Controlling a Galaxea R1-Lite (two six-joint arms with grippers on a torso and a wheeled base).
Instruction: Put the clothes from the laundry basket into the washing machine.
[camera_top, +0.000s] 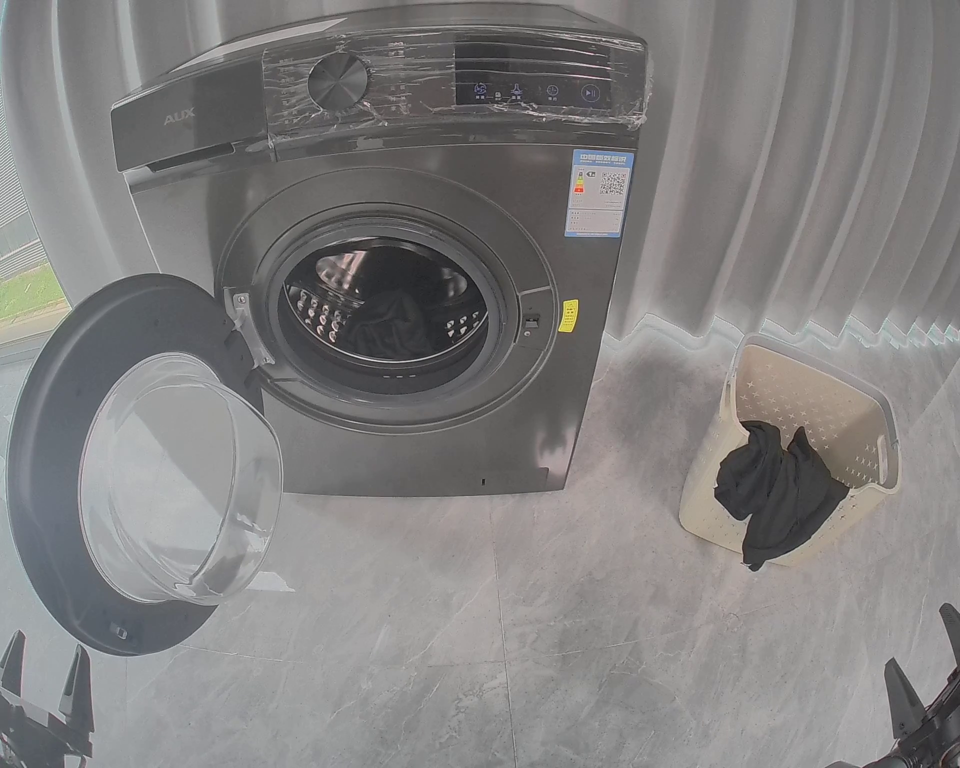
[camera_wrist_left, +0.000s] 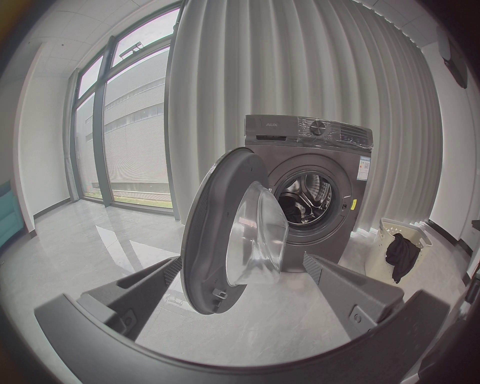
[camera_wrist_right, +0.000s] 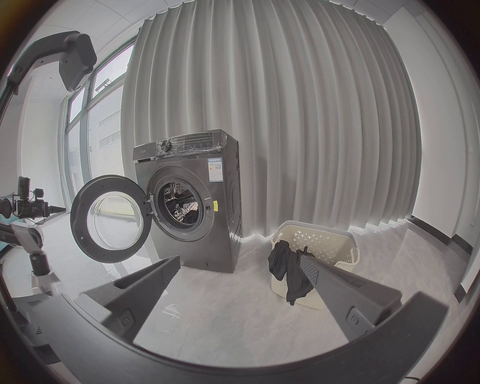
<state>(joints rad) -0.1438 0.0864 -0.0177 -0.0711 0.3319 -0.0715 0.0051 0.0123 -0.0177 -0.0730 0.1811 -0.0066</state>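
Floor tiles (camera_top: 500, 620) hold the laundry basket (camera_top: 800, 365) right of the washing machine (camera_top: 400, 170), with black clothes (camera_top: 775, 490) draped over its rim. Left gripper (camera_top: 45, 660) and right gripper (camera_top: 920, 650) hold their fingers apart, empty. The right should pinch the bunched top.

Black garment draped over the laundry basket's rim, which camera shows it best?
The head view: the black garment shows large, unobstructed, spilling over the rim of the laundry basket. The right wrist view shows it nearly whole, one edge behind the right pincer. The left wrist view shows it far off and small.
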